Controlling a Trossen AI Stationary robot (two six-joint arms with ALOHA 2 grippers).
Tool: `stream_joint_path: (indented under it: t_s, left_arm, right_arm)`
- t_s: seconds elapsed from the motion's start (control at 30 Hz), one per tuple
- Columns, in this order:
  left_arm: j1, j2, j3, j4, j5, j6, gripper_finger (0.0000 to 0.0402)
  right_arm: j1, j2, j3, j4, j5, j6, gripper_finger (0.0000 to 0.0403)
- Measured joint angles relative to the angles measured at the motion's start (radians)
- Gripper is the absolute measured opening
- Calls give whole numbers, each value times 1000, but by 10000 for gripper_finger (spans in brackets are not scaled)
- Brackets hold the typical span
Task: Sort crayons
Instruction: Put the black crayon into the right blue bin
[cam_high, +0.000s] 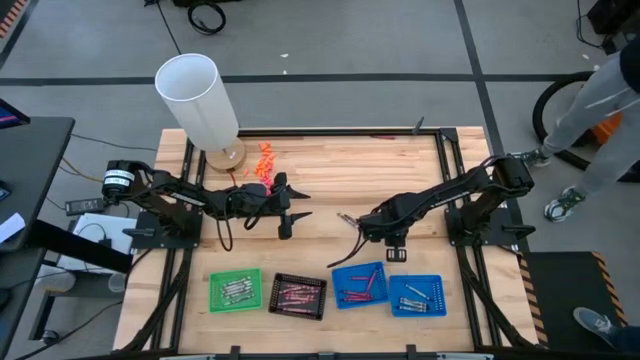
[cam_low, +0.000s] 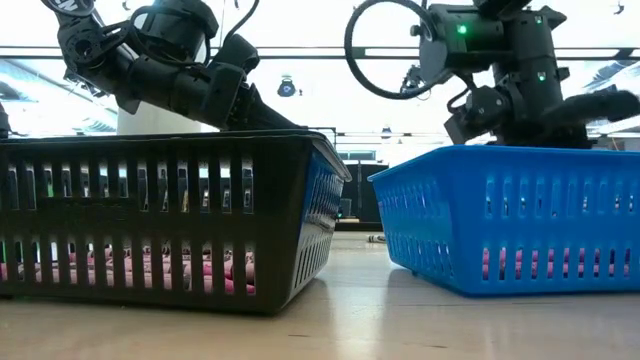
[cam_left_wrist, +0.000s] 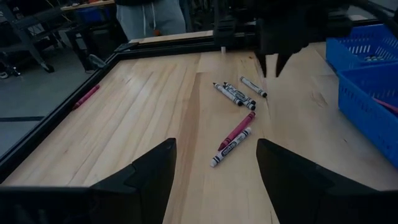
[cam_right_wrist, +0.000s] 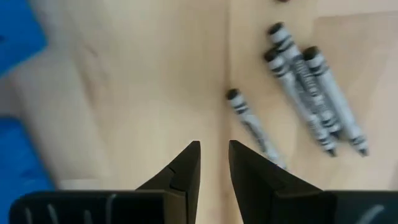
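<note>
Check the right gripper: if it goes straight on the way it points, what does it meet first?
Likely the bare wooden table. The right gripper points down at it, its narrow gap empty; the nearest grey crayon lies just to one side. Depth is unclear.

Loose crayons on the wooden table — three grey ones (cam_left_wrist: 237, 94) with dark tips and black-printed wrappers lie close together near the table's middle, two of them touching side by side, the third (cam_right_wrist: 251, 127) just apart. Nearby, a red crayon (cam_left_wrist: 237, 130) and a white one (cam_left_wrist: 231, 147) lie flat, side by side and touching. One more red crayon (cam_left_wrist: 86, 96) lies alone by the table's edge — well apart from the others.
</note>
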Motion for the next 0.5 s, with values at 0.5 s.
stream_joint_path:
  t_s: [0.5]
  left_arm:
    - [0, 0, 0, -6, 0, 0, 235]
  right_arm:
    - [-78, 0, -58, 35, 46, -150, 103]
